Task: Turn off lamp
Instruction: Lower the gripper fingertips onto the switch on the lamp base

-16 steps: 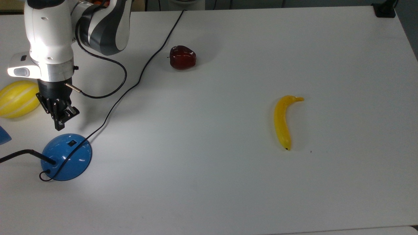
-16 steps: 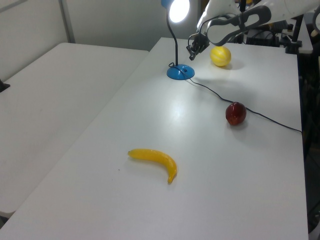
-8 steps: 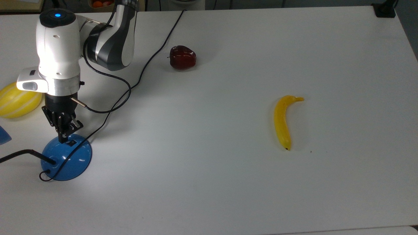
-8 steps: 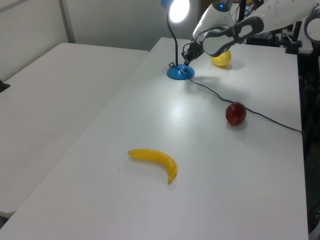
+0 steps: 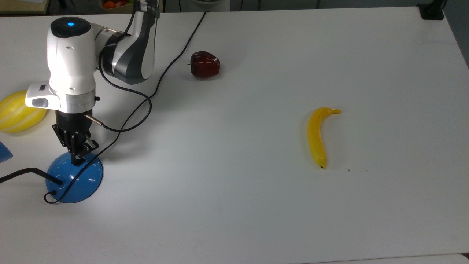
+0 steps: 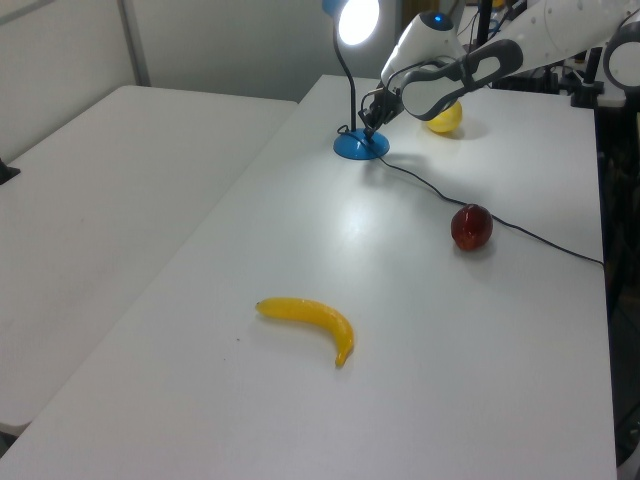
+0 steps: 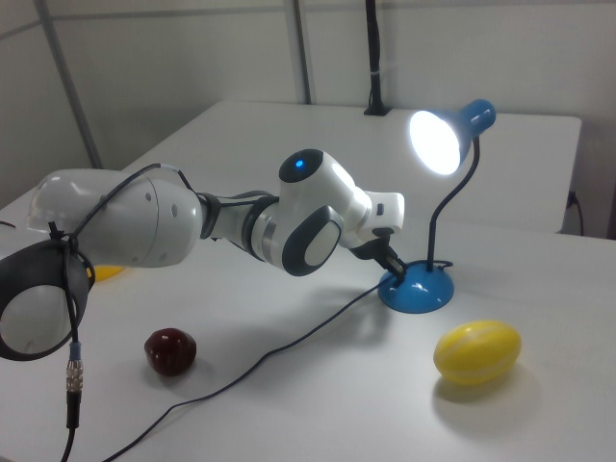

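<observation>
Blue dome base of the lamp point(image 5: 75, 179) sits at the top view's far left, bulb lit, with the gripper point(image 5: 78, 158) right on its switch, fingers pinched together and holding nothing. Looks like the pressing step; next it probably needs a firm downward push. Melon point(image 5: 18, 111) sits near, while apple point(image 5: 205, 64) and banana point(image 5: 317, 135) are well apart, with lots of open table point(image 5: 256, 205) rightward.
</observation>
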`<act>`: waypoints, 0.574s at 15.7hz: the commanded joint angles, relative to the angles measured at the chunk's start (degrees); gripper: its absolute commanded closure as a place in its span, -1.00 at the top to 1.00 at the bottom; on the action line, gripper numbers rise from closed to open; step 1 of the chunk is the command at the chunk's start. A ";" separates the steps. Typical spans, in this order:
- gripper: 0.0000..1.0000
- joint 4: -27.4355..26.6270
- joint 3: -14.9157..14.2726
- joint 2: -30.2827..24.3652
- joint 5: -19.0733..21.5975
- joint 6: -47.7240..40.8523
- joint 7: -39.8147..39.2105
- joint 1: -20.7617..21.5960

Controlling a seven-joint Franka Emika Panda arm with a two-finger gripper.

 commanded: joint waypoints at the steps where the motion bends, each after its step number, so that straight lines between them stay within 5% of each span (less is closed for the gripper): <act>1: -1.00 0.28 -0.40 0.44 -0.51 0.65 1.13 0.90; 9: -1.00 -1.03 -0.49 0.09 -0.69 0.21 0.95 0.99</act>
